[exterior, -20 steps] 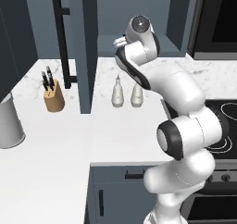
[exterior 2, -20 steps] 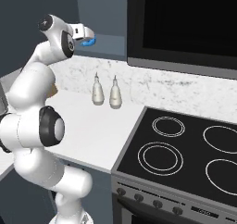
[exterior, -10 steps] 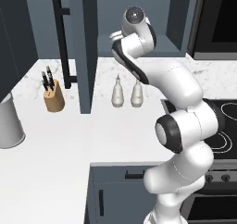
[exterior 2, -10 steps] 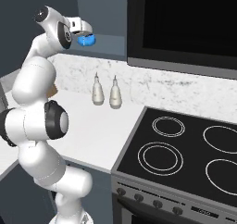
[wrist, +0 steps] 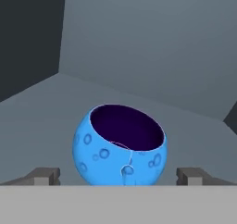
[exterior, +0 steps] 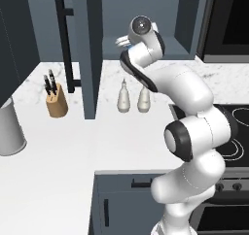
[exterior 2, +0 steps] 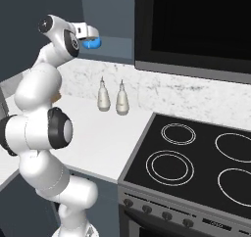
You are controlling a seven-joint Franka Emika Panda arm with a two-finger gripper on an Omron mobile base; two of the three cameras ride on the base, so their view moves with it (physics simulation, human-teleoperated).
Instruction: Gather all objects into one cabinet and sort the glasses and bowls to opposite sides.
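Observation:
A glossy blue bowl (wrist: 119, 146) with a dark inside stands upright on the shelf of the slate-blue cabinet (wrist: 185, 121). My gripper (wrist: 119, 177) is open wide just in front of it. One fingertip (wrist: 45, 176) shows on each side of the bowl, and neither touches it. From the right base view, the gripper (exterior 2: 87, 34) reaches into the cabinet just above the bowl (exterior 2: 93, 43). The cabinet's tall door (exterior: 90, 49) stands open, with its black bar handle (exterior: 65, 44) facing left. The other objects are out of view.
Two pale shakers (exterior: 132, 97) stand on the white counter under the cabinet. A knife block (exterior: 57, 100) and a grey canister (exterior: 8, 129) stand to the left. A black cooktop (exterior 2: 196, 157) lies to the right, below a dark microwave (exterior 2: 196, 25).
The wrist rose a little, then came back down at the cabinet opening. The blue bowl has stayed in place and the jaws have stayed wide.

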